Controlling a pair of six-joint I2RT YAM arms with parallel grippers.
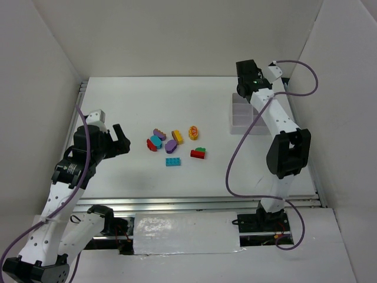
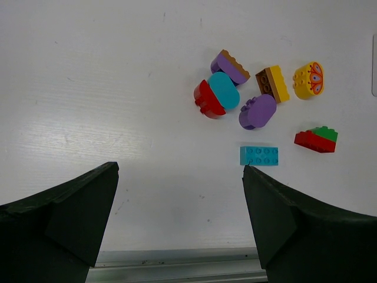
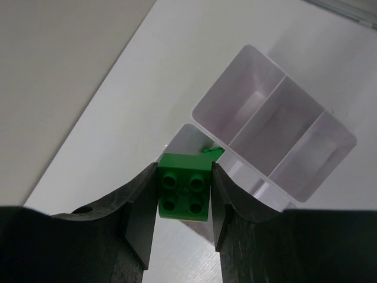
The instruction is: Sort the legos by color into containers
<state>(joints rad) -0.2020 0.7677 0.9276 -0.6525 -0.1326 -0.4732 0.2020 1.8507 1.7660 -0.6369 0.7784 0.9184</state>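
Note:
My right gripper (image 3: 184,188) is shut on a green studded lego (image 3: 184,187), held above the back left corner cell of the translucent tray of containers (image 3: 235,88). A second green piece (image 3: 213,152) shows in that cell. From above, the right gripper (image 1: 252,82) hangs over the tray (image 1: 238,118) at the back right. Loose legos lie mid-table: a cyan brick (image 2: 259,155), a red-and-green piece (image 2: 317,140), a purple oval (image 2: 258,111), a yellow-orange brick (image 2: 274,84), a yellow round one (image 2: 308,79), and a cyan oval on a red one (image 2: 222,91). My left gripper (image 2: 179,168) is open, left of the pile.
White walls enclose the table on the left, back and right. A metal rail (image 1: 200,203) runs along the near edge in front of both arm bases. A purple cable (image 1: 235,159) loops beside the right arm.

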